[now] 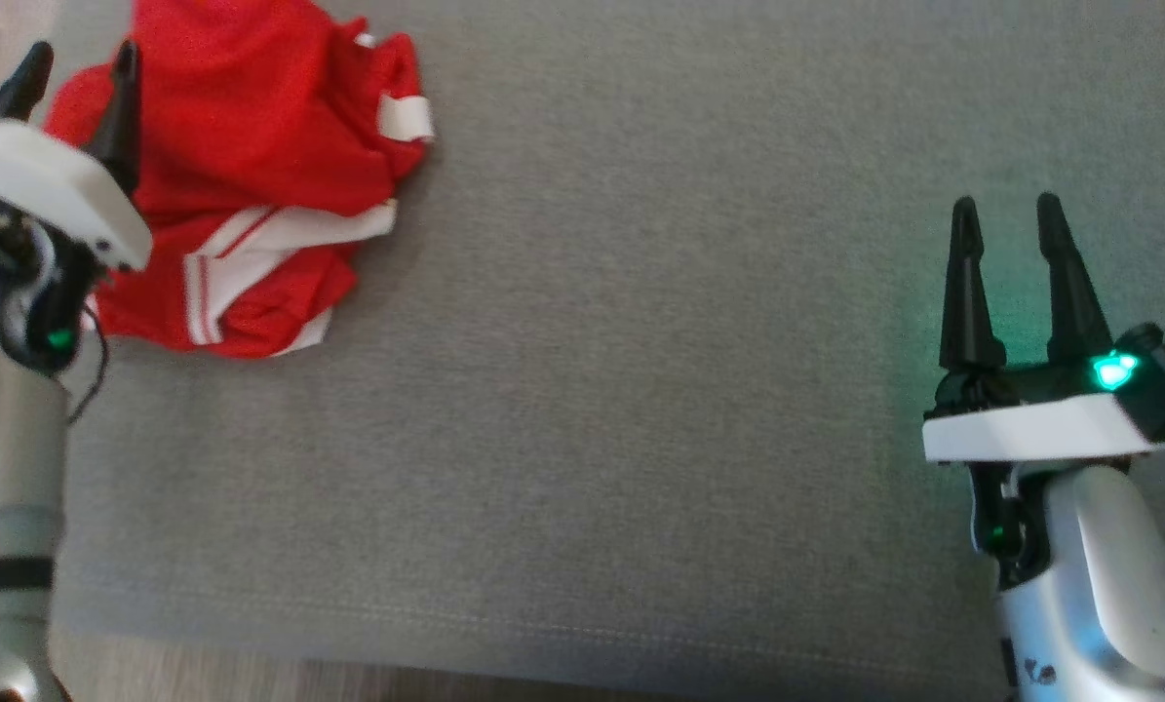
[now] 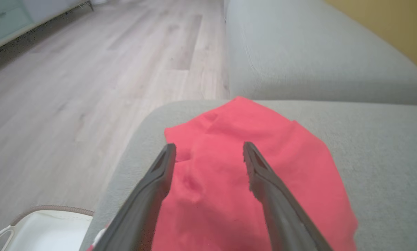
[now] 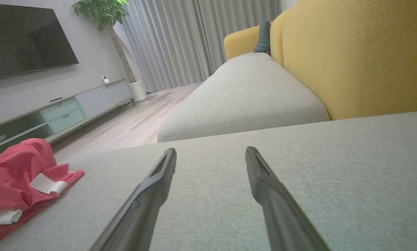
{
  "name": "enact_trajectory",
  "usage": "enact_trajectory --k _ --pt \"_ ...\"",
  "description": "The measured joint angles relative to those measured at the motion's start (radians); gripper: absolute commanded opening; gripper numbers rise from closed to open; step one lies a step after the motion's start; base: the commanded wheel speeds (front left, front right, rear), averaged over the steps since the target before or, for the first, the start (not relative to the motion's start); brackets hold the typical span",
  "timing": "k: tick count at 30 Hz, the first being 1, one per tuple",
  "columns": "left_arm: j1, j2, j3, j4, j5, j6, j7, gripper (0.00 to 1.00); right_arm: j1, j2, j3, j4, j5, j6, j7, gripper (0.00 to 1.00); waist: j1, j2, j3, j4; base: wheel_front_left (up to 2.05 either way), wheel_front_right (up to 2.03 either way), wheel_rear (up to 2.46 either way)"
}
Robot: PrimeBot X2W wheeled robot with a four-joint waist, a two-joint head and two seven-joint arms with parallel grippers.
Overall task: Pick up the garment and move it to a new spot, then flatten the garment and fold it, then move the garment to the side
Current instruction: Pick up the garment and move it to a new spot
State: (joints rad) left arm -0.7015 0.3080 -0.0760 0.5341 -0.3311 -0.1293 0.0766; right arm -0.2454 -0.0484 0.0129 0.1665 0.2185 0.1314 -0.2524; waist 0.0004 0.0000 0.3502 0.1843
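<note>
Closest to the lens, the left hand (image 1: 80,68) hangs with its two dark fingers spread wide over the garment (image 1: 251,127), which lies crumpled in a red heap at the left end of the grey sofa cushion (image 1: 640,390); it grips nothing, and whether a fingertip brushes the cloth cannot be told. Well apart on the right, the right hand (image 1: 1007,210) is equally spread and empty above bare cushion. By the look of it the task is barely begun: picking up, moving, flattening, folding and setting aside all seem left to do.
</note>
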Motion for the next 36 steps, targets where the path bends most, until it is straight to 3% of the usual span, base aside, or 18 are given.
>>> enact_trajectory --k 7,17,19,27,36 --pt "-0.143 0.092 -0.142 0.163 -0.156 -0.002 0.187 1.0 -0.039 0.0 0.01 -0.02 0.0 0.0 0.0 1.0 -0.0001 0.0 0.077 -0.068 0.0 0.0 0.0" --pt "-0.23 0.152 -0.249 0.32 -0.223 -0.003 0.24 1.0 -0.056 0.0 0.02 -0.026 0.002 0.0 -0.003 1.0 -0.0003 0.0 0.125 -0.127 0.0 0.0 0.0" --pt "-0.233 0.155 -0.276 0.335 -0.245 -0.003 0.248 0.0 -0.056 0.0 0.02 -0.026 0.002 0.0 -0.003 1.0 -0.0003 0.0 0.127 -0.131 0.0 0.0 0.0" --pt "-0.246 0.161 -0.335 0.379 -0.299 -0.003 0.168 0.0 -0.054 -0.001 0.049 -0.025 0.002 0.0 -0.003 1.0 -0.0003 0.0 0.112 -0.127 0.0 0.0 0.0" --pt "-0.256 0.181 -0.331 0.404 -0.305 -0.003 -0.078 0.0 -0.048 0.0 0.089 -0.008 0.047 0.0 -0.003 1.0 -0.0004 0.0 0.027 -0.142 0.0 0.0 0.0"
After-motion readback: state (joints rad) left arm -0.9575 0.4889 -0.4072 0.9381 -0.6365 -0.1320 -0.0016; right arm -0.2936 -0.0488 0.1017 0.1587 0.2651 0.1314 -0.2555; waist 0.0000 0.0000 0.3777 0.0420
